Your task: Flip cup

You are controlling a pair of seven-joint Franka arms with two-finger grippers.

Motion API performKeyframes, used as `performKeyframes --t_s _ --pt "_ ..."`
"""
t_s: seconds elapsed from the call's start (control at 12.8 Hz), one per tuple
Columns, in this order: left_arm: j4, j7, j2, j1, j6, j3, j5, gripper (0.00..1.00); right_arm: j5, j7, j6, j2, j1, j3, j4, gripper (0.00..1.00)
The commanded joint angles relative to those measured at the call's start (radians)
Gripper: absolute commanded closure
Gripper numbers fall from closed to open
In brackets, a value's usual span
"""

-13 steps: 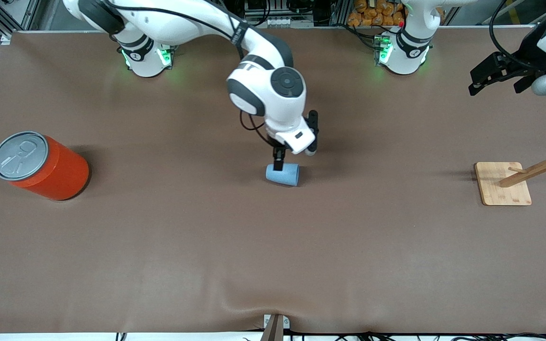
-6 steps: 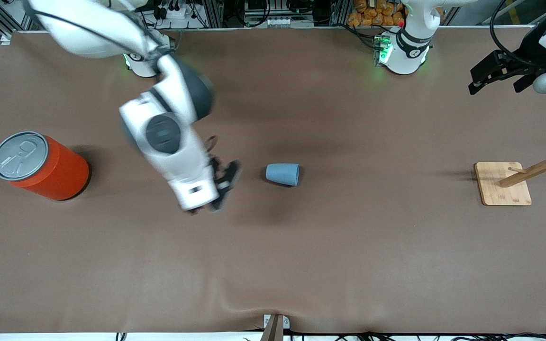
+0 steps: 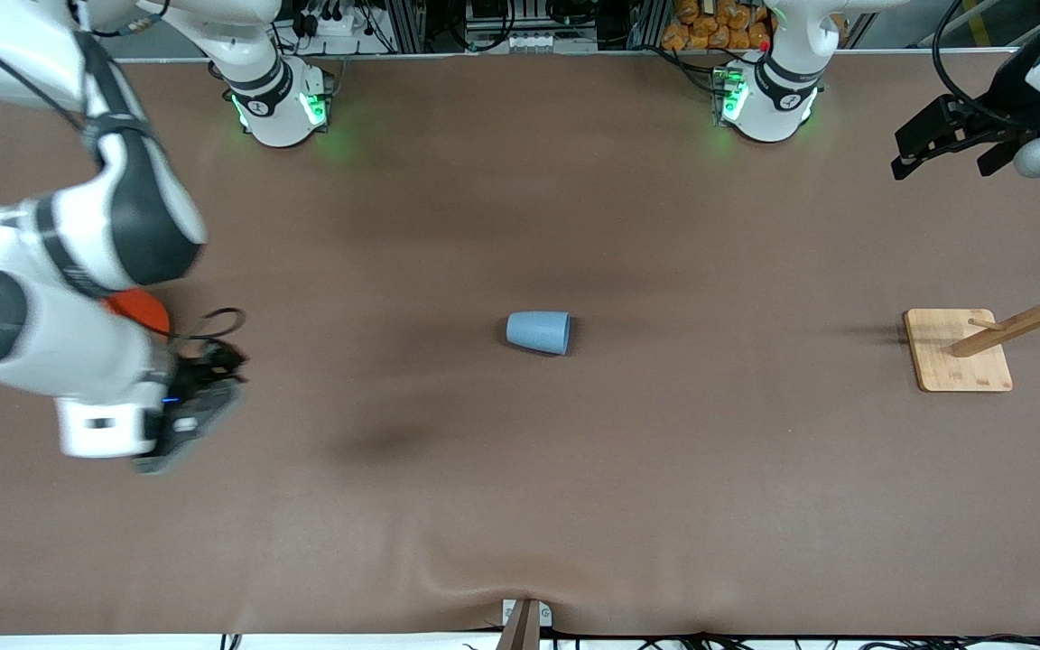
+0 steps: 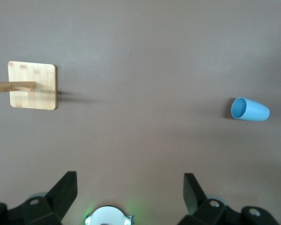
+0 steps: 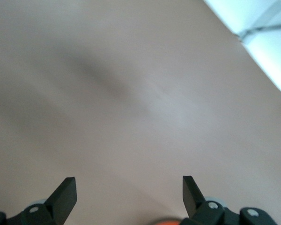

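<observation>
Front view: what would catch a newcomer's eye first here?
The big white right arm, whose open right gripper hangs above the table at the right arm's end, almost hiding the orange can. Next, the small blue cup lying on its side alone mid-table, touched by nothing. The wooden rack stands at the left arm's end, where the open left gripper waits above the table.

bare table (image 3: 520,469) all around cup (image 3: 539,331), orange can (image 3: 141,311) and wooden rack (image 3: 980,343) well apart
</observation>
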Motion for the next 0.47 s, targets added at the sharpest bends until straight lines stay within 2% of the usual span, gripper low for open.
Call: performKeyframes --t_s 0.0,0.16,0.23,0.39 --pt "0.01 0.0 -0.004 0.004 -0.004 -0.015 -0.016 0.0 0.168 0.21 -0.044 -0.135 0.045 -0.138 -0.027 0.0" --pt "0.01 0.01 -0.004 0.01 -0.004 -0.012 -0.016 0.0 0.354 0.448 -0.092 -0.203 0.145 -0.351 -0.043 0.0" --pt "0.01 0.01 -0.004 0.01 -0.004 -0.013 -0.016 0.0 0.381 0.539 -0.106 -0.232 0.16 -0.397 -0.064 0.0" --pt "0.01 0.003 -0.006 0.01 -0.004 -0.015 -0.019 0.0 0.367 0.823 -0.118 -0.297 0.161 -0.45 -0.124 0.0"
